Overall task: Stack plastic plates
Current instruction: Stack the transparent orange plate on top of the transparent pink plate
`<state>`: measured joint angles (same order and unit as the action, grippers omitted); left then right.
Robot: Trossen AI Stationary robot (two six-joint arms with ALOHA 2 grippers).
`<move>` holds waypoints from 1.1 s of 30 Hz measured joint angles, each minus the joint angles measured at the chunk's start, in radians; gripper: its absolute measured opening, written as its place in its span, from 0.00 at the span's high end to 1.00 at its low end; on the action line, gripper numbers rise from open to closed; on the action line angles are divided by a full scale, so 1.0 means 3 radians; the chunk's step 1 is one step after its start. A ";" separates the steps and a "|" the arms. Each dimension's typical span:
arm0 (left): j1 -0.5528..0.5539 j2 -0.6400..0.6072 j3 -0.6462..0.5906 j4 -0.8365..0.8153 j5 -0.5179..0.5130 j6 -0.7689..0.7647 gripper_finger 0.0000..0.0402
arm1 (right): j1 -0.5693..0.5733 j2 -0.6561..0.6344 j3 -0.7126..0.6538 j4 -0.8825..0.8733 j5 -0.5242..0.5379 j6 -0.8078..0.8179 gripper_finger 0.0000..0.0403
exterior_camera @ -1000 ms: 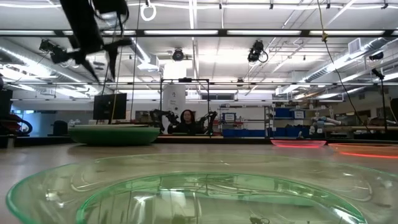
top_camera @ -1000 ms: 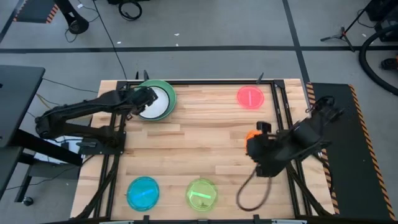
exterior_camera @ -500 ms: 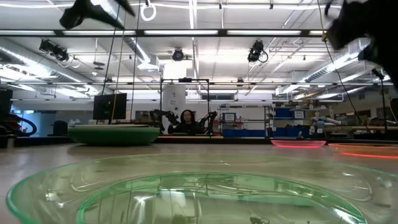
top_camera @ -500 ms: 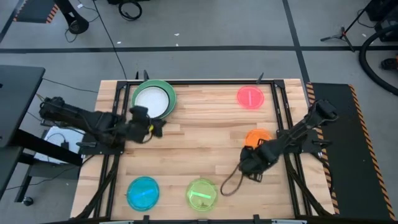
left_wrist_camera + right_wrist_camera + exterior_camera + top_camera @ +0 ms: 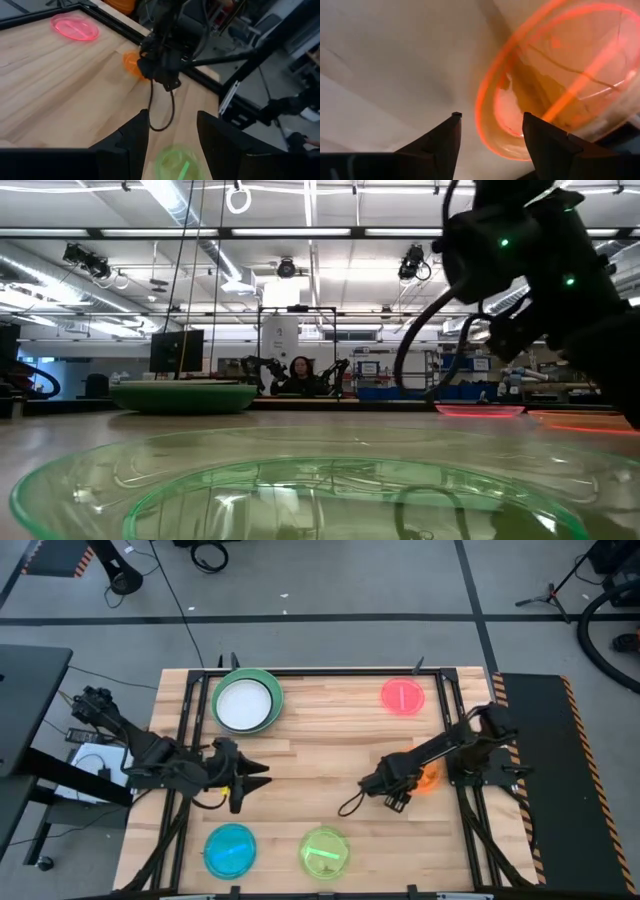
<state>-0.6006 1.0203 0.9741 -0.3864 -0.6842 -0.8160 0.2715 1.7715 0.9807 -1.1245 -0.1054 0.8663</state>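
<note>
Near the far left corner, a white plate (image 5: 243,703) lies in a green plate (image 5: 268,690); together they show as a low green stack (image 5: 185,395) in the low view. The pink plate (image 5: 403,697) is far right. The orange plate (image 5: 428,776) is on the table's right, partly under the right arm. The blue plate (image 5: 230,850) and the yellow-green plate (image 5: 324,852) lie at the near edge. My left gripper (image 5: 252,778) is open above bare wood at the table's left. My right gripper (image 5: 490,122) is open just beside the orange plate (image 5: 555,80) and touches nothing.
A black frame rail (image 5: 450,710) runs along the table's right side, and another runs along the left. A loop of cable (image 5: 352,806) hangs from the right arm. Bare wood (image 5: 320,755) lies in the table's middle. A person sits far behind the table (image 5: 299,370).
My left gripper has drawn back from the green and white stack toward the near edge and now points toward the table's right. My right arm has stretched out low over the orange plate, and its gripper has come down close to the table top. No plate has moved.
</note>
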 joint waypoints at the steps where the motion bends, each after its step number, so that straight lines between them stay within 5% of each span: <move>1: 0.0001 0.0001 0.0000 -0.0048 0.0002 0.0006 0.57 | 0.0005 0.0086 0.0066 -0.0001 -0.0030 -0.0007 0.46; 12: 0.0003 -0.0008 0.0000 -0.0207 0.0004 0.0324 0.57 | -0.0032 0.0817 0.0553 -0.0364 -0.0090 -0.0175 0.55; 20: 0.0013 -0.0174 0.0038 -0.0689 0.0309 0.0445 0.57 | -0.0118 0.0793 0.0539 -0.0433 -0.0034 -0.0539 0.70; 33: -0.0244 -0.0688 0.0141 -0.1087 0.0345 0.0150 0.57 | -0.0154 0.0792 0.0453 -0.0438 -0.0076 -0.1000 0.77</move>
<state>-0.6737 0.8139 1.0164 -0.7126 -0.5808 -0.7710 0.2252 2.0090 1.1168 -1.2560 -0.1281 0.5663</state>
